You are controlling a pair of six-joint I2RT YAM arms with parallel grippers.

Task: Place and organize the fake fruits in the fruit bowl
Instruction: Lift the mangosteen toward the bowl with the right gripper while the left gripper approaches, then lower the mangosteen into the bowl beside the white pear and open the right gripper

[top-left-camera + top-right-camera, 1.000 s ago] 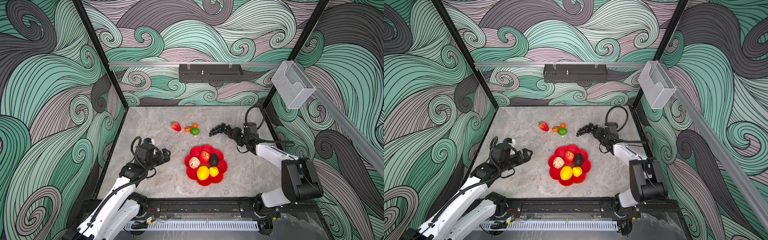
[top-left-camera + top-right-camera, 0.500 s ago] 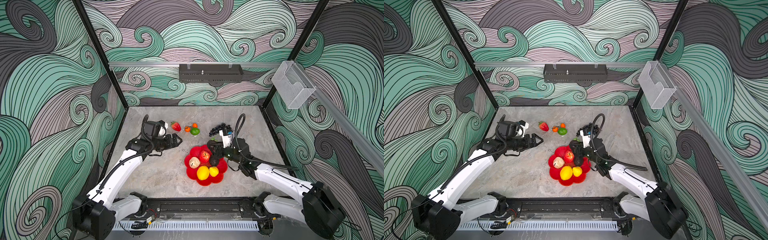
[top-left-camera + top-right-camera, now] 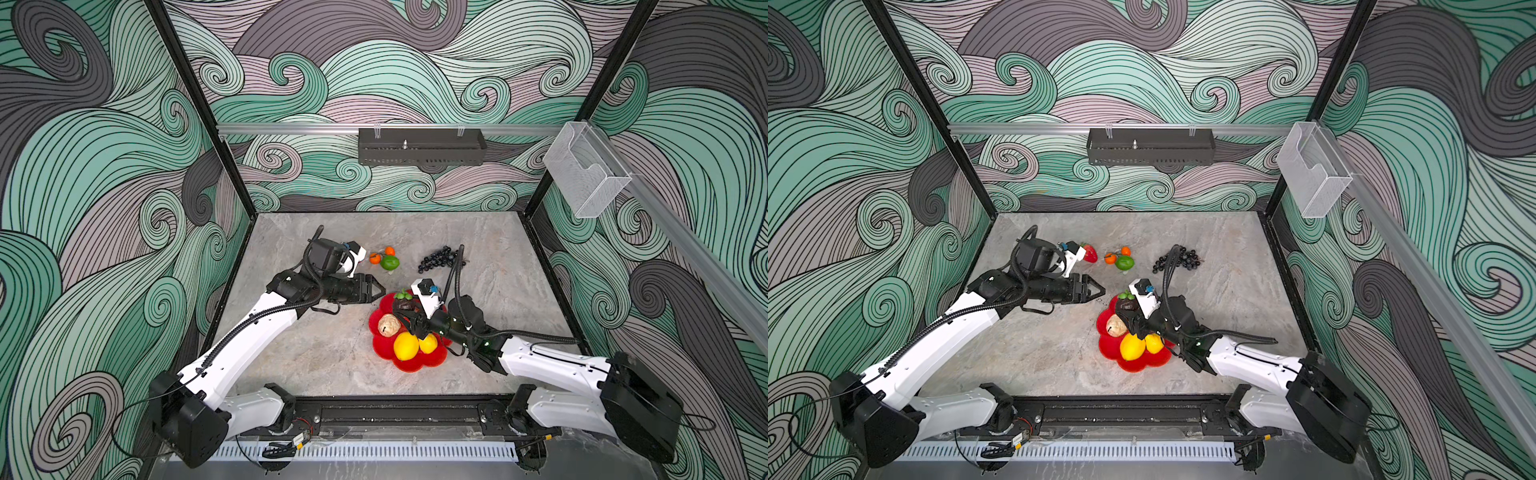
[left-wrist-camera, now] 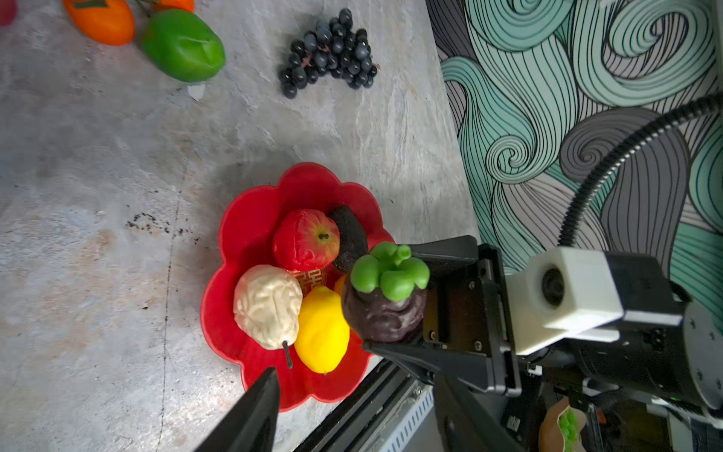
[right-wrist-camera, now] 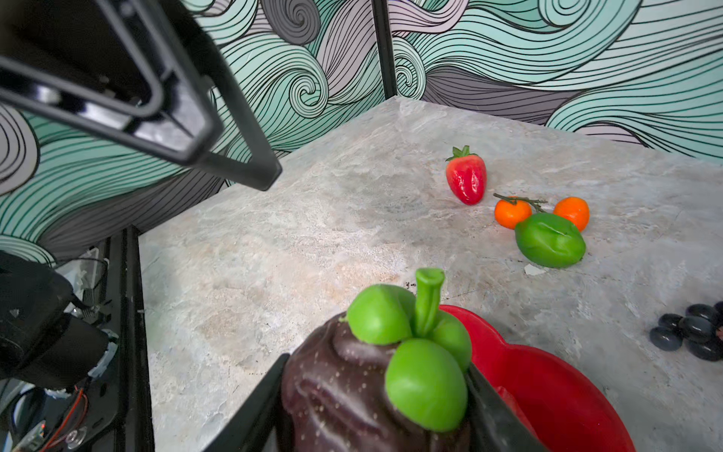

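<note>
Grey stone tabletop (image 5: 274, 235), mangosteen (image 5: 344, 391) between right fingers (image 5: 262, 411)

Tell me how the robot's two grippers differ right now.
The right gripper grips a purple fruit; the left gripper holds nothing. The right gripper is at the edge of the red bowl, the left gripper beside it, over the table. Both are black.

The grey stone table (image 3: 316, 353) holds a red flower-shaped bowl (image 3: 415, 365), right under the right gripper (image 3: 404, 307) and just past the tips of the left gripper (image 3: 380, 291). Beyond the left gripper lie a red strawberry (image 3: 1090, 253), two little oranges (image 3: 375, 258) and a green lime (image 3: 390, 262), close together. A dark grape bunch (image 3: 440, 259) lies beyond the right gripper.
</note>
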